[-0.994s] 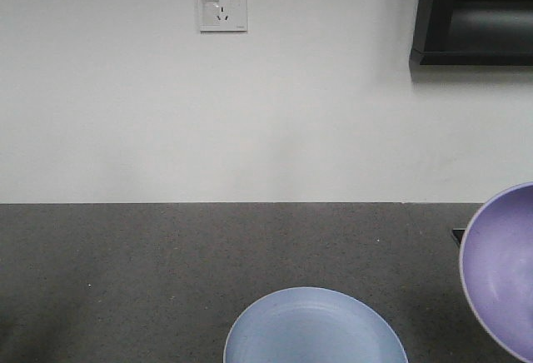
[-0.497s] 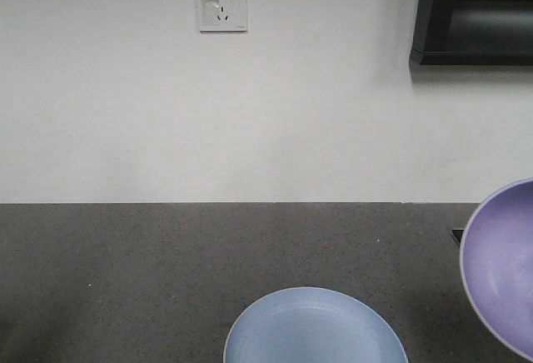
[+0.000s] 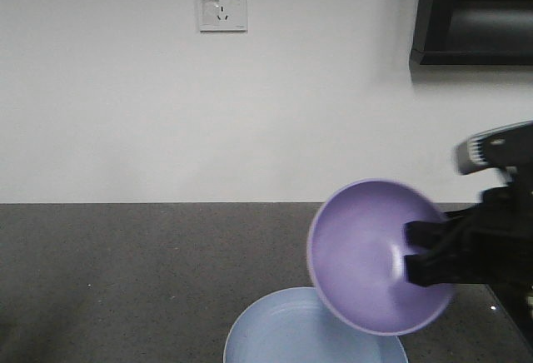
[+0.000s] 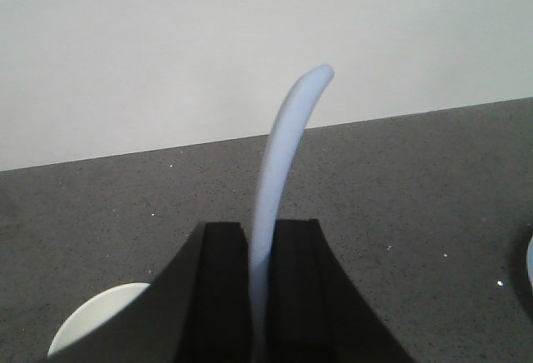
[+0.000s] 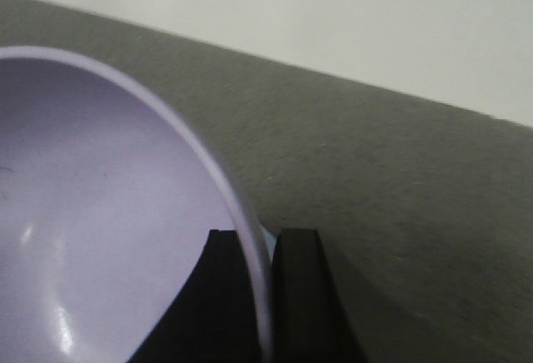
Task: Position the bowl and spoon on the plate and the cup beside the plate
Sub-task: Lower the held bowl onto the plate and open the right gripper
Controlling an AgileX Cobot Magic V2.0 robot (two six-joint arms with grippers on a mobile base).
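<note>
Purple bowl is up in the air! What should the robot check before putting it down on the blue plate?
1. Grip: right fingers pinch the purple bowl by its rim: ok.
2. Bowl level: not ok, it is tipped with its opening facing the front camera.
3. Bowl centred over the blue plate: not ok, it hangs toward the plate's right side.
4. Plate free: ok on the part that shows.
5. Spoon out of the way: ok, it stands upright in the left fingers.
</note>
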